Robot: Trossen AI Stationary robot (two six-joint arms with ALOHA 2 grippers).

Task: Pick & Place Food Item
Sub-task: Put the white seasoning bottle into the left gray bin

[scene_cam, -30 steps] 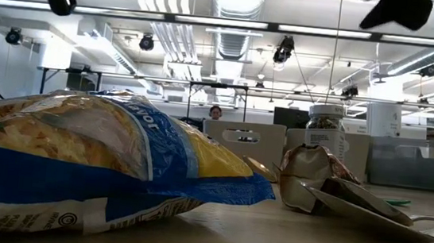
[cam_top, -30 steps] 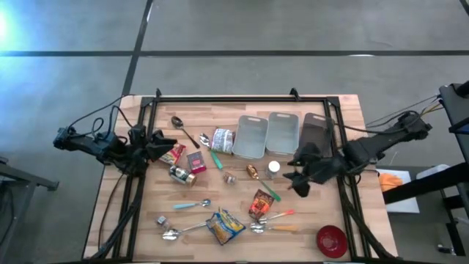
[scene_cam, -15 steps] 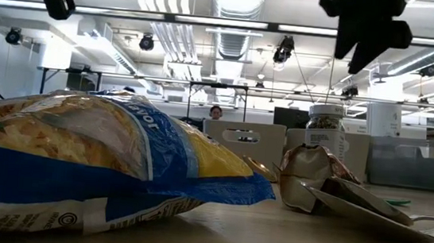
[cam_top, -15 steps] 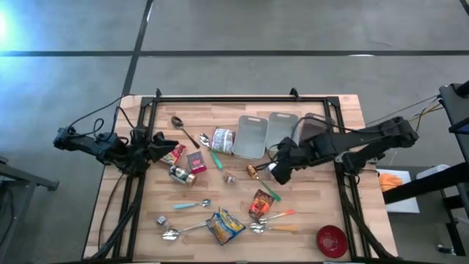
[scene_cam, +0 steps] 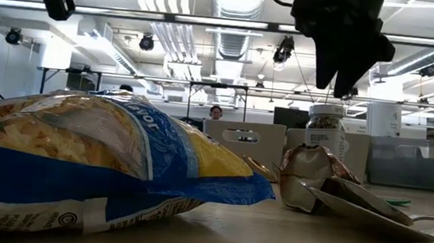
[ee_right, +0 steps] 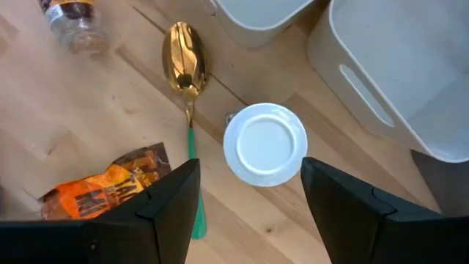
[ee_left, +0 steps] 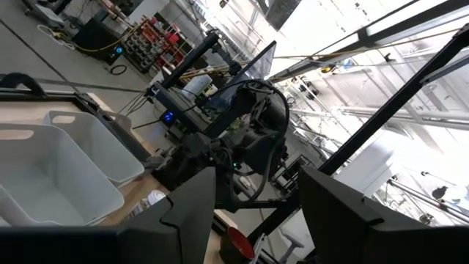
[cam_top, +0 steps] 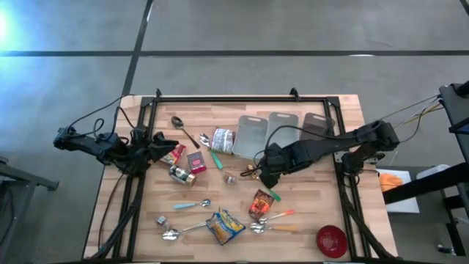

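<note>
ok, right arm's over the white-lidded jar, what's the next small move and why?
Probably lower straight down. The right gripper hangs open above the white-lidded jar, with the lid showing between its fingers, still clear above it. The gold spoon lies close beside the jar, so keep the descent vertical.

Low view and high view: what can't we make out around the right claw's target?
- White-lidded glass jar: in the high view the right claw and arm cover it.
- Low view: the big blue-and-yellow chip bag blocks the table's left half.
- Jar label: too small to read.
</note>
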